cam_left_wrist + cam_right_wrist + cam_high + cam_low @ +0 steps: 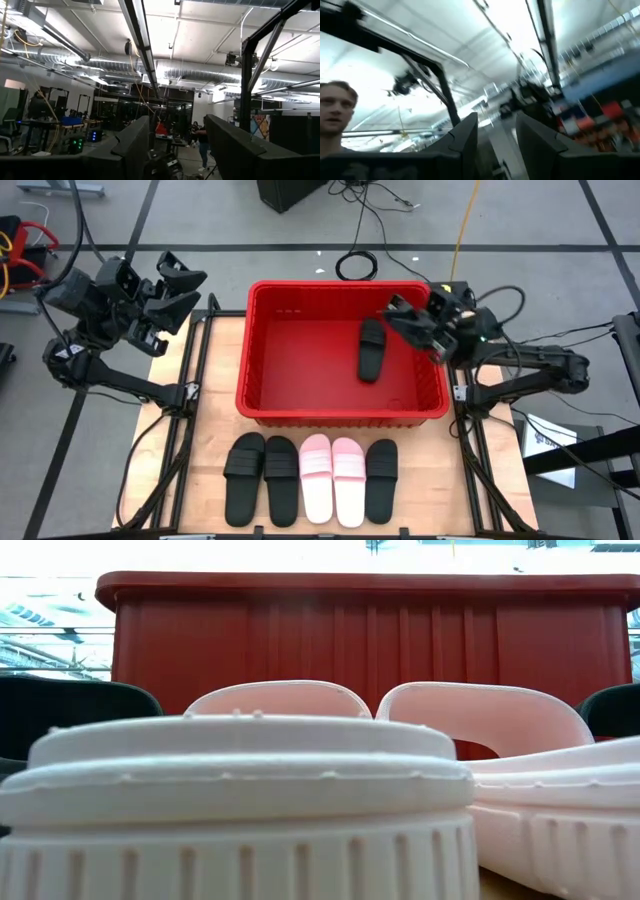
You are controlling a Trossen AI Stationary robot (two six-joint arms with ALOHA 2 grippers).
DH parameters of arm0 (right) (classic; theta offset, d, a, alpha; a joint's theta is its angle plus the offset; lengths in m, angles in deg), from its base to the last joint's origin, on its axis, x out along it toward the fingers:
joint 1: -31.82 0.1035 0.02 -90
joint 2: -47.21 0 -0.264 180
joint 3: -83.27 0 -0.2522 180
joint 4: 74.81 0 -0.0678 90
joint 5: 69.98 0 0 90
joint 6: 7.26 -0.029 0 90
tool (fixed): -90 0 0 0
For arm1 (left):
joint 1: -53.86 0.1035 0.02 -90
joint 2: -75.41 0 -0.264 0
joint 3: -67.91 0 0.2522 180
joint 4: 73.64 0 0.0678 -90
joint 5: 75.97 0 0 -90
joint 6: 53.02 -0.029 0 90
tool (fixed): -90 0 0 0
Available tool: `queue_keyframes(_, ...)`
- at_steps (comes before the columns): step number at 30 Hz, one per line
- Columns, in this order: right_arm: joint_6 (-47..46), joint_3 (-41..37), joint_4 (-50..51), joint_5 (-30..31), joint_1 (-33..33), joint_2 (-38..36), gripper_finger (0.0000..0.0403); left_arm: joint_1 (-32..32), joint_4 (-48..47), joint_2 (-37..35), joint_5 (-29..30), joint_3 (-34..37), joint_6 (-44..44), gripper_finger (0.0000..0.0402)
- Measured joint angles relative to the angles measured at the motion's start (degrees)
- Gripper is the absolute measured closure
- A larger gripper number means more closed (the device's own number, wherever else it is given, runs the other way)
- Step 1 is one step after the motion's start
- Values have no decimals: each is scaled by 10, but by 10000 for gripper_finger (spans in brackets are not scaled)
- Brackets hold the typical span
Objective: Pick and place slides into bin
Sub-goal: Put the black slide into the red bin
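Standing on a wooden table (pixel 160 440), the bin (pixel 262 395) holds one slide (pixel 371 348).

- The bin (pixel 262 350) floor lies bare from 9 o'clock to centre; one black slide (pixel 371 350) occupies its 3 o'clock side.
- The right end effector (pixel 410 322) hangs over that rim.
- Five slides (pixel 311 478) crowd the bench (pixel 168 460) at 6 o'clock.
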Motion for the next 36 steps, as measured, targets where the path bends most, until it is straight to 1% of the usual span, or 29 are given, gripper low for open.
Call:
queue_keyframes(4,59,0,-60,42,61,0,277,0,3,0,0,0,16,199)
queue_keyframes(8,125,0,-117,62,120,0,277,0,22,0,0,0,27,199)
queue_keyframes(10,160,9,-125,71,149,0,277,0,37,-1,0,0,24,199)
queue_keyframes(14,238,47,-111,69,208,5,277,0,65,0,0,0,12,199)
queue_keyframes(17,273,80,-52,56,242,5,277,0,75,1,3,0,14,199)
queue_keyframes(21,303,138,83,57,282,8,277,0,76,0,2,0,35,199)
queue_keyframes(26,366,232,252,56,336,33,277,0,73,1,-25,0,49,199)
queue_keyframes(30,390,297,328,58,362,59,277,0,73,1,-29,0,56,199)
queue_keyframes(36,391,368,453,118,392,96,277,0,70,1,-30,0,60,199)
